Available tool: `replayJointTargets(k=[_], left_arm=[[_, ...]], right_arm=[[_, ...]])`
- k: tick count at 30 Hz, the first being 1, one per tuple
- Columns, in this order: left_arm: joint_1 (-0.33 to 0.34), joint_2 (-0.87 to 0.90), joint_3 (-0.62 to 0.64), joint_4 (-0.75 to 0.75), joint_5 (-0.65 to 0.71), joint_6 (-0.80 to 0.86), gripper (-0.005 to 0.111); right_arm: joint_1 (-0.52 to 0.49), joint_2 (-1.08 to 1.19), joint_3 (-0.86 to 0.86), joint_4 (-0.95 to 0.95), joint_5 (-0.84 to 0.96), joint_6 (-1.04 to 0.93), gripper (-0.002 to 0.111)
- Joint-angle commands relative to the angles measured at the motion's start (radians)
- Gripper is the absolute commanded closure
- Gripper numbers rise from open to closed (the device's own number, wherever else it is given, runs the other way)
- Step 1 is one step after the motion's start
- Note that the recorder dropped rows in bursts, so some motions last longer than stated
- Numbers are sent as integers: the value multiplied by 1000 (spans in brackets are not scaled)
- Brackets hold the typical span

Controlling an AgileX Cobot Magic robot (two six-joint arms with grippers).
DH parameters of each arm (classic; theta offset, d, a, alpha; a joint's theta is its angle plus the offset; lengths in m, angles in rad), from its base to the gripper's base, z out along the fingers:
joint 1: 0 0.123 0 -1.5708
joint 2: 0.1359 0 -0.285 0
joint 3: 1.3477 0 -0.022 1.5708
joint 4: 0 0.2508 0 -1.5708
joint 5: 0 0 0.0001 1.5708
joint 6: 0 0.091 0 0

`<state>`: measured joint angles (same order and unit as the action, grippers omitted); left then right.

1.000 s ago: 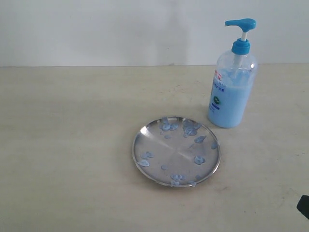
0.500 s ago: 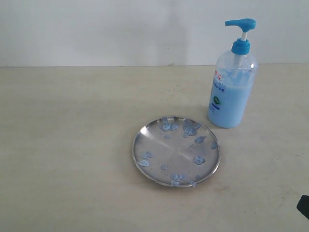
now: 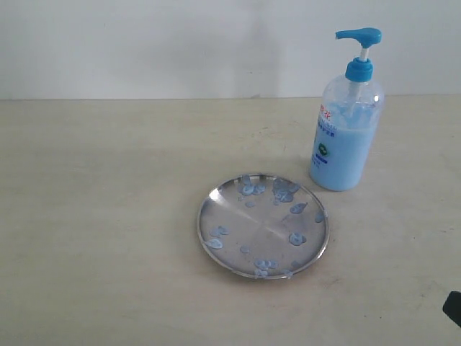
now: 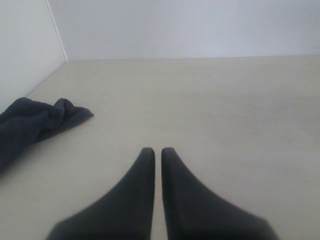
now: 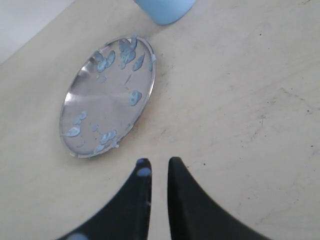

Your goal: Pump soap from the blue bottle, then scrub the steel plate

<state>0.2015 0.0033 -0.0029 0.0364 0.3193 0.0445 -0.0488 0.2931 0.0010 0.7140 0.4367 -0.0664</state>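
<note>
The blue bottle stands upright at the back right, with its blue pump head pointing left and light blue soap inside. In front of it and to its left lies the steel plate, dotted with pale blue blobs. The right wrist view shows the plate and the bottle's base ahead of my right gripper. That gripper is shut with a narrow gap, empty, and has soap spots on one finger. My left gripper is shut and empty over bare table.
A dark grey cloth lies crumpled on the table near the wall corner, seen only in the left wrist view. A dark bit of the right arm shows at the lower right edge of the exterior view. A white wall backs the table.
</note>
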Motion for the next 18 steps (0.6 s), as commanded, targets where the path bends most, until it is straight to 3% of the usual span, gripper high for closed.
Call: replayJointTargets(k=[1, 13, 16, 18], left_arm=[[3, -3, 3, 6, -60, 6, 102], [3, -3, 3, 6, -66, 8, 102], [3, -3, 3, 6, -62, 8, 102], [3, -3, 3, 6, -59, 8, 102]], right_arm=[[-1, -2, -1, 0, -3, -2, 107], [3, -60, -1, -9, -9, -2, 107], [48, -293, -1, -13, -243, -45, 107], [83, -293, -1, -14, -493, -200, 107]])
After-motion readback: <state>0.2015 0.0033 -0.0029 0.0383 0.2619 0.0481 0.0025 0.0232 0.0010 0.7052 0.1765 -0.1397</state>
